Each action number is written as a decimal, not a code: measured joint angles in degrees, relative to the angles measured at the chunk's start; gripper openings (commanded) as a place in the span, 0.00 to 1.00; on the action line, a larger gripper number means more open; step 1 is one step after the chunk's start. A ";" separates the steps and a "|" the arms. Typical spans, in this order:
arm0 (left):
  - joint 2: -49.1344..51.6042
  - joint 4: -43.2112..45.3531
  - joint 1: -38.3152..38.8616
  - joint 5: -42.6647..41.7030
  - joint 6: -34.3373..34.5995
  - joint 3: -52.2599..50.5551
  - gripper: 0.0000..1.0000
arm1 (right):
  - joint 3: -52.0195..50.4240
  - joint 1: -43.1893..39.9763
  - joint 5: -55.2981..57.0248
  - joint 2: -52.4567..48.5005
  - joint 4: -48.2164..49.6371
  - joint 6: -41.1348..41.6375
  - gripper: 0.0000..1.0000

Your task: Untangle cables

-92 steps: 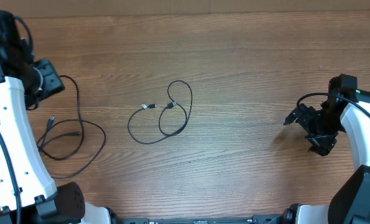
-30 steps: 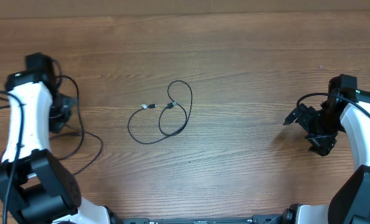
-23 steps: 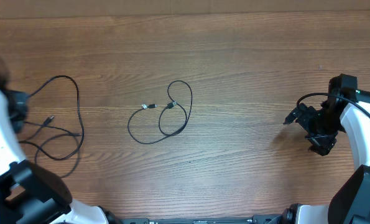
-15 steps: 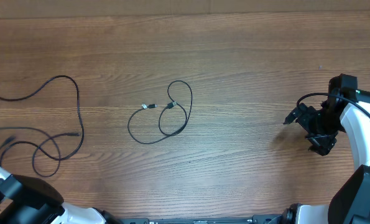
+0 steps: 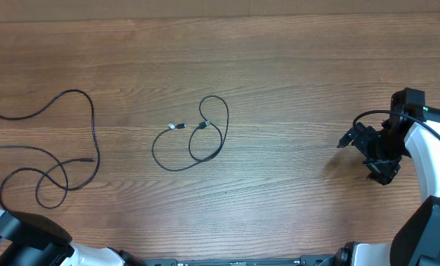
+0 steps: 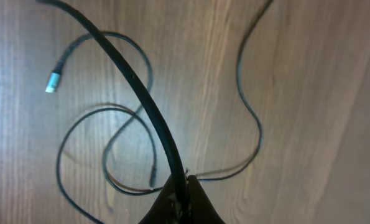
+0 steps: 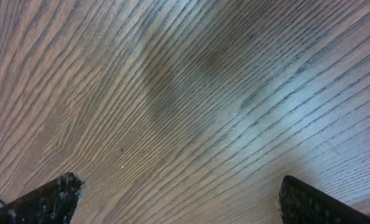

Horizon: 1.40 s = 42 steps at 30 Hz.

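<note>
One cable (image 6: 153, 107) is pinched between the left jaws; right jaws gape wide, empty.

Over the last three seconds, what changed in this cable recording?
The left gripper, shut on the long cable, pulled back from far left to near left, out of the overhead view, dragging that cable leftward and loosening its loops. The short cable and the open right gripper stayed put.

long cable (image 5: 94, 129) runs off left edge overhead; left hand (image 6: 181, 194) cropped at wrist view bottom, grip point blurred.
</note>
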<state>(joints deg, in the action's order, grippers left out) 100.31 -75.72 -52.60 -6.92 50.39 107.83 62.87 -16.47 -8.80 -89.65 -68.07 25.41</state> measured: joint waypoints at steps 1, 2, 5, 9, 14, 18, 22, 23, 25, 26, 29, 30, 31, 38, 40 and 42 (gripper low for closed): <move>0.00 0.57 -0.02 -0.35 0.00 0.00 0.04 | 0.00 0.00 0.00 0.00 0.00 0.04 1.00; 0.00 1.25 -0.02 -0.63 0.00 0.00 0.04 | 0.00 0.02 0.02 -0.02 0.00 0.02 1.00; 0.00 4.17 -0.02 -1.75 -0.02 0.00 0.05 | 0.00 0.00 0.00 -0.02 -0.02 0.02 1.00; 0.00 8.31 -0.02 -5.79 -0.50 0.00 0.06 | 0.00 0.00 -0.02 0.00 -0.04 0.02 1.00; 0.00 17.00 -0.02 -15.15 -3.91 0.02 0.04 | 0.00 0.00 0.00 0.00 -0.02 0.02 1.00; 0.00 22.01 -0.02 -21.70 -7.58 0.04 0.17 | 0.00 0.00 0.00 0.00 -0.02 0.00 1.00; 0.00 22.51 -0.02 -24.85 -11.19 0.07 0.27 | 0.00 0.00 0.00 -0.02 -0.02 0.00 1.00; 0.00 22.58 -0.02 -25.42 -12.55 0.07 0.29 | 0.00 0.00 0.00 0.00 0.02 0.04 1.00; 0.00 22.88 -0.02 -26.73 -15.69 0.07 0.36 | 0.00 0.00 0.00 0.00 -0.02 0.02 1.00; 0.00 23.04 -0.02 -27.43 -17.14 0.07 0.40 | 0.00 0.02 0.02 0.00 0.00 0.00 1.00; 0.00 22.36 -0.02 -31.15 -23.04 0.11 0.66 | 0.00 0.00 0.04 0.00 0.00 0.02 1.00; 0.00 21.62 -0.02 -32.44 -24.83 0.11 0.70 | 0.00 0.00 0.00 0.00 0.00 0.00 1.00; 0.00 20.79 -0.02 -33.86 -26.69 0.11 0.71 | 0.00 0.00 0.00 -0.02 -0.04 0.02 1.00; 0.00 16.65 0.31 -40.28 -35.19 0.11 0.73 | 0.00 0.00 0.00 -0.02 -0.04 0.00 1.00; 0.00 15.06 0.94 -41.11 -37.00 0.11 0.74 | 0.00 0.00 0.00 0.00 -0.02 0.02 1.00; 0.00 13.25 2.12 -41.35 -38.56 0.11 0.74 | 0.00 0.00 0.02 0.00 -0.02 0.02 1.00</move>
<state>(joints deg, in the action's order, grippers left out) 100.31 -62.48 -50.48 -48.27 11.84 107.94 62.87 -16.47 -8.78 -89.65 -68.10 25.43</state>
